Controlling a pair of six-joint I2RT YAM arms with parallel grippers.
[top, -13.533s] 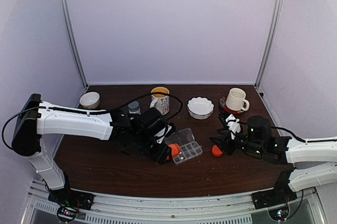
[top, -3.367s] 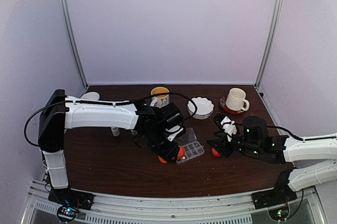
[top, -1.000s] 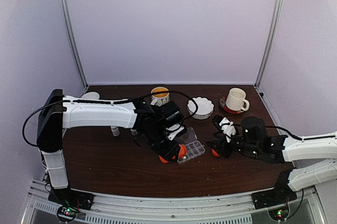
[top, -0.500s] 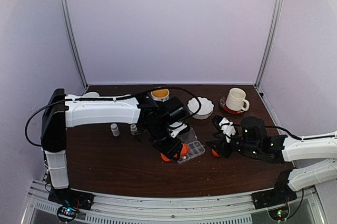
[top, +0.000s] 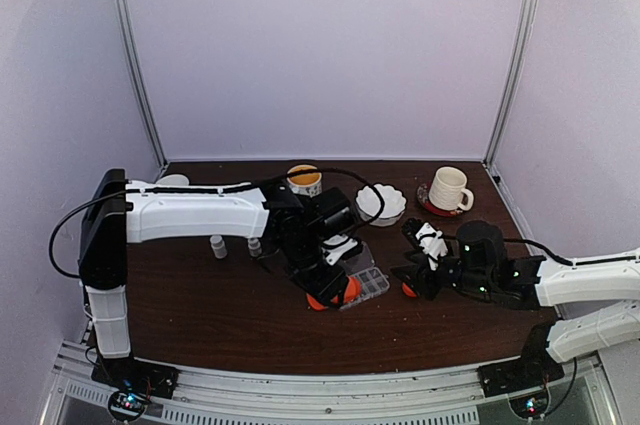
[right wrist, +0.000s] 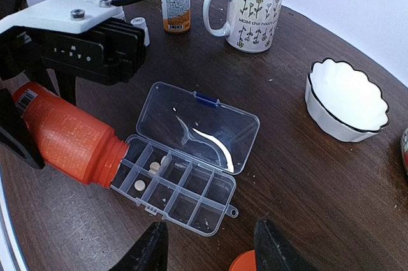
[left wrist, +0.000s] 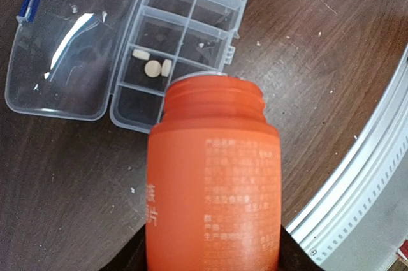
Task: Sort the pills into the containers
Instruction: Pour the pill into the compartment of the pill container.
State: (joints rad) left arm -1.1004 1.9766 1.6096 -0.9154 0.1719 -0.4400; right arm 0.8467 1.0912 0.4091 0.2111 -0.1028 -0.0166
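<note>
Left gripper [left wrist: 213, 253] clamps orange bottle [left wrist: 213, 175], tilted, mouth over end of pill box [left wrist: 237, 4]. Box long axis runs from mouth toward right gripper [right wrist: 211, 252]; lid [right wrist: 210, 124] flat open beyond. Three pills [left wrist: 153, 67] just ahead of mouth. Right jaws apart, orange cap [right wrist: 243, 262] on table below. Bare table [right wrist: 306, 175] ahead.

You can't read the orange bottle [left wrist: 213, 182] label, too blurred. Its base runs off the left wrist view's bottom edge; its mouth hides part of the pill box [left wrist: 185, 29]. Right wrist view crops the orange cap [right wrist: 245, 262]. From the top, pills [left wrist: 153, 67] are too small.
</note>
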